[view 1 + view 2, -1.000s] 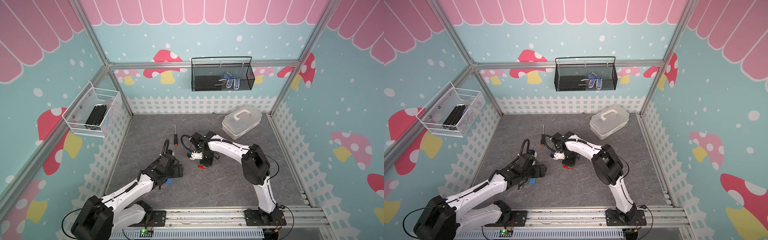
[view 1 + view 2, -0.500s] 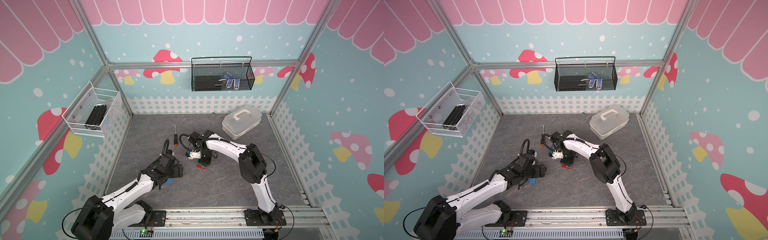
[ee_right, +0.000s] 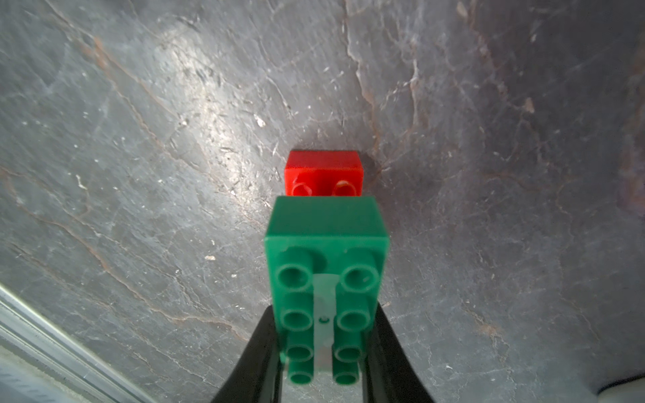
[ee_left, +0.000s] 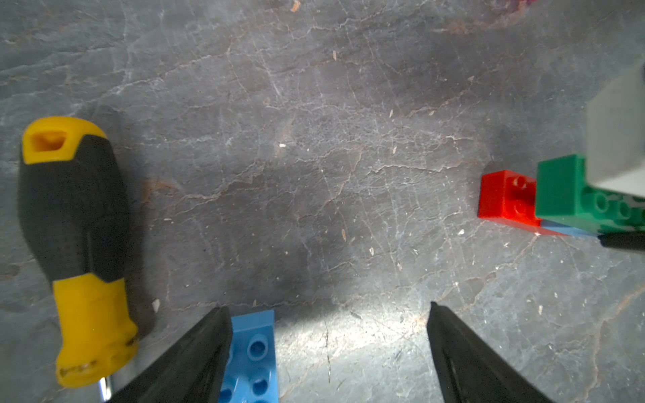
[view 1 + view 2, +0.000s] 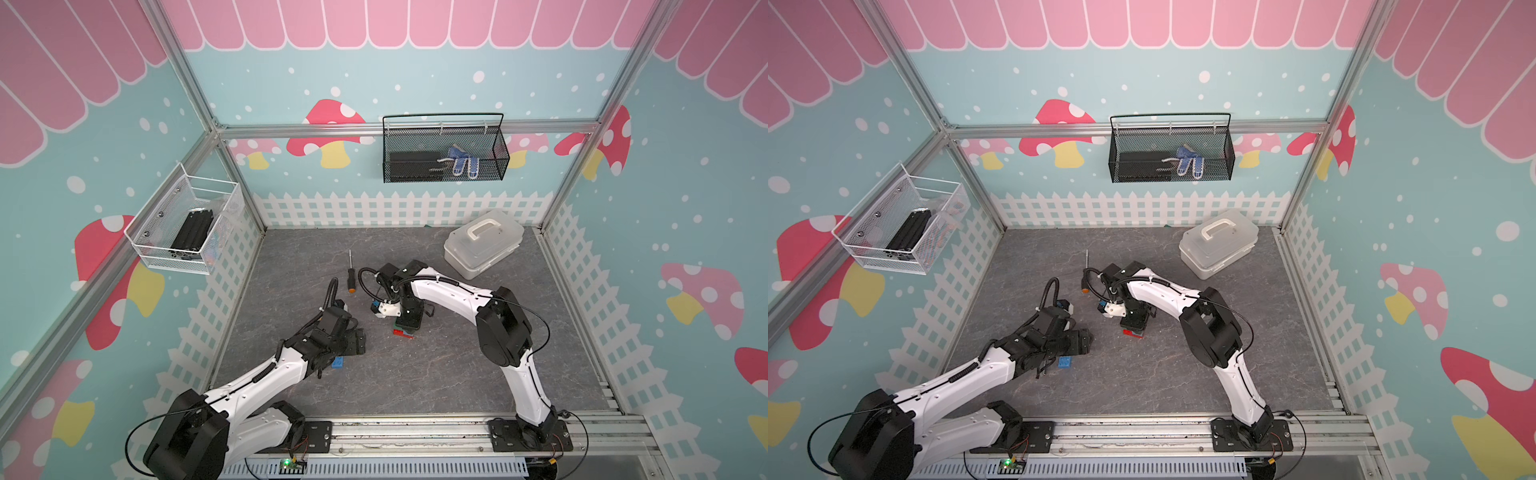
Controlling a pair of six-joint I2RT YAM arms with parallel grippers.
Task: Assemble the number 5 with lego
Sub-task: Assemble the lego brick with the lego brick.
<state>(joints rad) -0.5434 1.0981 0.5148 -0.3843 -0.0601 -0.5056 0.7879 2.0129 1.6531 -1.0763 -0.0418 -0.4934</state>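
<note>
The tabletop (image 3: 139,139) is veined grey, with a green brick (image 3: 326,237), red brick (image 3: 324,167) and blue brick (image 4: 253,356).

No lettering, label, brand mark, number or sign can be read on anything in these views.

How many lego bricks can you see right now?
4. A green brick in the right gripper, above a red brick; a light blue brick shows between them; a blue brick lies by the open left gripper. More may be hidden.
</note>
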